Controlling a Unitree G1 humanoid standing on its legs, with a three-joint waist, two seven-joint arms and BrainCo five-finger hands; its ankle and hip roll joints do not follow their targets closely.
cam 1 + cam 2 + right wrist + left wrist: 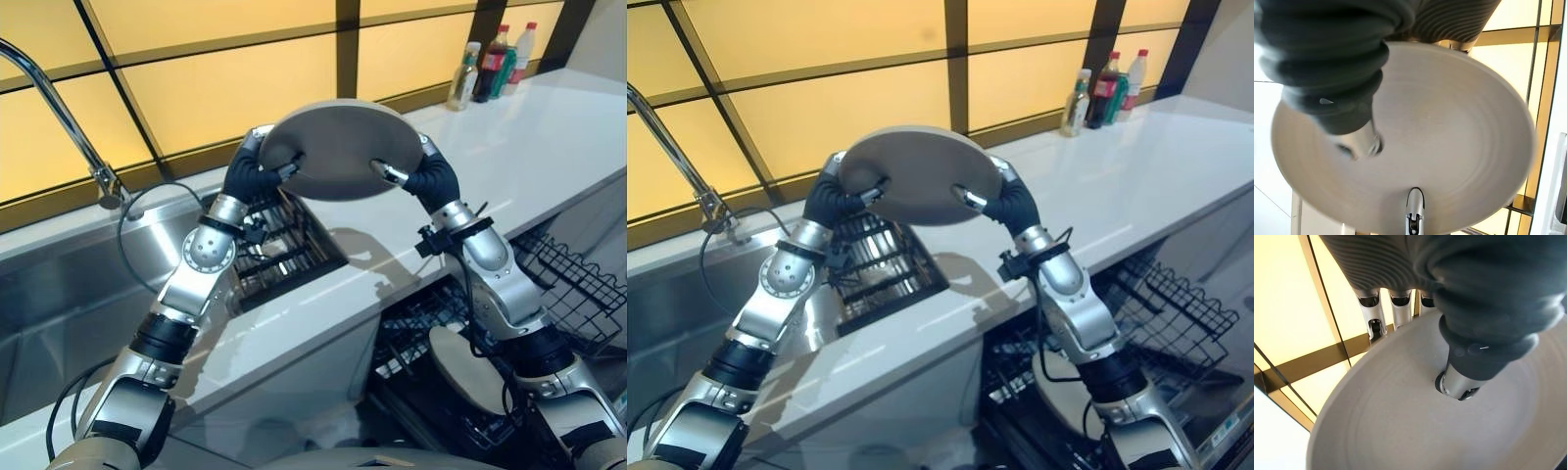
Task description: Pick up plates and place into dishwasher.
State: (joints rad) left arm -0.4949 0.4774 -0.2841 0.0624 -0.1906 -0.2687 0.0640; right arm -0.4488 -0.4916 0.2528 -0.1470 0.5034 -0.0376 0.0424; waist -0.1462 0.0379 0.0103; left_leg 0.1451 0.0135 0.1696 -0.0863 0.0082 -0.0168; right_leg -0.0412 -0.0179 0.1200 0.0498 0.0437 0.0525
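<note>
A round grey plate [338, 147] is held up in the air above the white counter [549, 147], tilted with its upper face toward me. My left hand [257, 176] pinches its left rim, thumb on the near face and fingers behind. My right hand [426, 181] pinches the right rim the same way. In the left wrist view the thumb [1459, 382] presses the plate [1415, 431] and the fingers [1376, 318] reach over its edge. The right wrist view has the plate [1459, 137] under the right thumb [1359, 142].
A black wire dish rack [284, 245] sits in the steel sink below the plate, with a faucet [59, 108] at the left. The open dishwasher's lower rack [568, 284] is at the lower right and holds another plate [465, 367]. Bottles [490, 64] stand on the far counter.
</note>
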